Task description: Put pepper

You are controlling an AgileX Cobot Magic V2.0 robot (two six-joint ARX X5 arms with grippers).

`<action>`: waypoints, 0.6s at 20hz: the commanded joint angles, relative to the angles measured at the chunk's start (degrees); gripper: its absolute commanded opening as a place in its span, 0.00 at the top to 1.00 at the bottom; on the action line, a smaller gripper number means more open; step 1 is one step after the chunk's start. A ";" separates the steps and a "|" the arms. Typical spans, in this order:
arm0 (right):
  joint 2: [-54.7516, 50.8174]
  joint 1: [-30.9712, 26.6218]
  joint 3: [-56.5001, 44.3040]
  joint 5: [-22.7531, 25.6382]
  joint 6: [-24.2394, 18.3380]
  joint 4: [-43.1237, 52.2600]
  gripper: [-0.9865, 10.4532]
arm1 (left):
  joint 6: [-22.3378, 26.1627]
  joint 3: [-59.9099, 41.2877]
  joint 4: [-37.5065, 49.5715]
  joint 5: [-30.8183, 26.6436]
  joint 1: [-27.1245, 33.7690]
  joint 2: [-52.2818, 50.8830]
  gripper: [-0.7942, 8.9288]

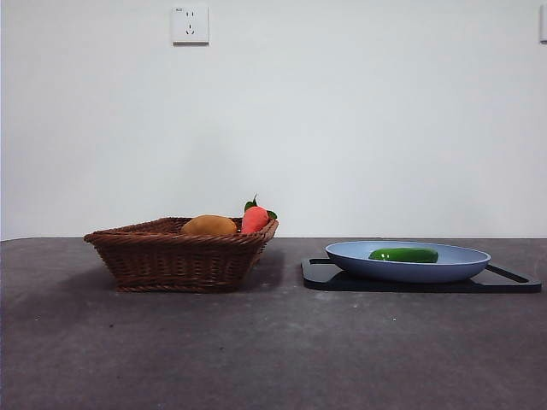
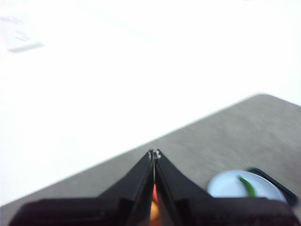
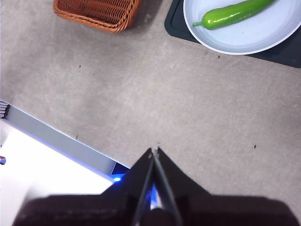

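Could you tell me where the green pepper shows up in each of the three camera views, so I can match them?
Front view: the pepper lies on the blue plate, right of the wicker basket.
Left wrist view: a blurred green streak on the pale plate, beside the shut left gripper.
Right wrist view: lying on the plate, far from the shut right gripper.
Shared landmark: the blue plate on its black tray.

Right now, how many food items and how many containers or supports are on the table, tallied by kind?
Glossy dark-green pepper: 1
Round orange-yellow fruit: 1
Red-orange item with green leaves: 1
Brown woven wicker basket: 1
Pale blue round plate: 1
Flat black tray: 1
Total: 6
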 commanded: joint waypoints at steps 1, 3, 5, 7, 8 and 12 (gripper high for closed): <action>0.35 0.04 1.11 0.09 0.35 -0.37 0.90 | 0.76 0.20 0.55 2.34 7.63 -3.10 0.91; 0.35 0.04 1.11 0.09 0.33 -0.37 0.90 | 0.76 -3.23 2.49 2.34 13.25 -7.23 0.91; 0.35 0.04 1.11 0.11 0.33 -0.37 0.90 | 0.76 -10.88 8.07 2.29 18.36 -13.35 0.91; 0.35 0.04 1.11 0.09 0.35 -0.37 0.90 | 0.76 -20.41 15.28 1.99 22.12 -19.54 0.91; 0.35 0.04 1.11 0.09 0.35 -0.37 0.90 | 0.76 -26.40 19.61 1.90 23.93 -23.15 0.91; 0.35 0.04 1.11 0.11 0.35 -0.37 0.90 | -0.15 -49.33 32.09 1.99 28.83 -35.95 0.91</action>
